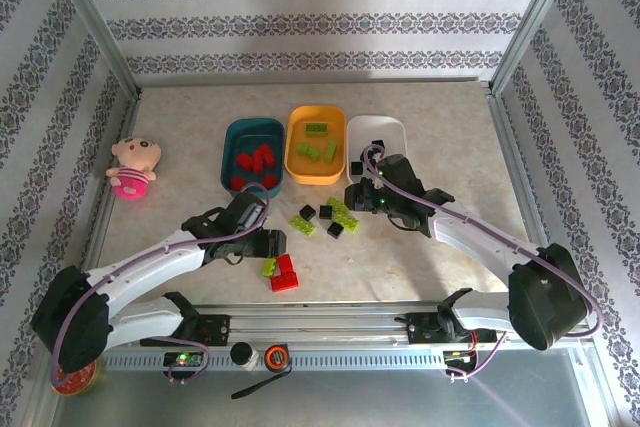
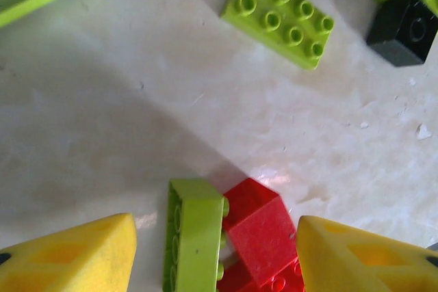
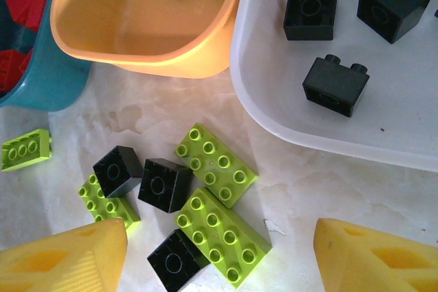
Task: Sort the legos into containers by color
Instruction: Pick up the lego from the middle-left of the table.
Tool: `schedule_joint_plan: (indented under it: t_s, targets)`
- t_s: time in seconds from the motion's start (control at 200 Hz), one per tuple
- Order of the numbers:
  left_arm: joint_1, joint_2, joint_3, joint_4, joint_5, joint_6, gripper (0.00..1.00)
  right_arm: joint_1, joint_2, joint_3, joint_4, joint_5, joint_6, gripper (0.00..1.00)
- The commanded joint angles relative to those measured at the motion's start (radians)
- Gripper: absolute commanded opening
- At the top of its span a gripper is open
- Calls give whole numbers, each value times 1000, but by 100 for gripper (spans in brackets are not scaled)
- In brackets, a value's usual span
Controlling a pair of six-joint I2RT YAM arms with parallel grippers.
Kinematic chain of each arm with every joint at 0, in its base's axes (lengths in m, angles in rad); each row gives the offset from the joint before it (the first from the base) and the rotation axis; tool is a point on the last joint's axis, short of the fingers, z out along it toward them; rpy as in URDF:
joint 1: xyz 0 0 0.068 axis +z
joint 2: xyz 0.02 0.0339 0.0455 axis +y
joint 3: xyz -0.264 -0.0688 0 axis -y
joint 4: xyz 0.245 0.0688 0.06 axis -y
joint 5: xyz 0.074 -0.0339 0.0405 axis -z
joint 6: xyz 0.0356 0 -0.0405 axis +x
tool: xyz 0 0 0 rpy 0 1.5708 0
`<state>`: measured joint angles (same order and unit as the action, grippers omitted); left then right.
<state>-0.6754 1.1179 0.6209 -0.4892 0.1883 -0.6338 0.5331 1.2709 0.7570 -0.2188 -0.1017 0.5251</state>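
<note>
Two touching bricks sit inside my spread left end effector (image 2: 215, 227): a green brick (image 2: 195, 237) and a red brick (image 2: 263, 234). I might grab both.

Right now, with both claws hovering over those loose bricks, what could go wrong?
The left gripper straddles a lime-green brick touching a red brick; closing might grab both, mixing colours. Under the right gripper, black bricks and eight-stud lime-green bricks lie packed together, so a pick may knock neighbours.

Red bricks (image 1: 255, 160) in teal tray (image 1: 228, 142), green bricks (image 1: 318, 129) in orange tray (image 1: 293, 147), black bricks in white tray (image 1: 395, 132)
</note>
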Motion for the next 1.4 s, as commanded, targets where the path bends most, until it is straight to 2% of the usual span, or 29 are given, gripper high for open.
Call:
schedule_joint_plan:
  t_s: [0.0,0.275,0.455,0.605,0.78,1.064,1.254,1.399]
  targets:
    - [-27,-52,-8,-115,14,-30,62,8,-31,-5,-1,25,-13,73]
    - [-73,-2,-54,-73,45,-66,55,7,-22,-8,6,31,-12,73]
    - [-73,61,-45,-67,36,-37,54,4,-38,-17,4,35,-13,73]
    - [-73,125,-22,-54,4,-4,44,-1,-48,-25,4,37,-9,73]
    - [-73,178,6,-36,-8,20,43,-7,-57,-29,2,34,-10,73]
    - [-72,123,29,-65,-51,15,20,-15,-65,-38,0,34,-13,73]
    - [-16,64,119,-74,-90,41,17,-18,-77,-42,8,39,-10,73]
    - [32,153,257,20,-96,99,17,-22,-86,-49,11,51,-8,73]
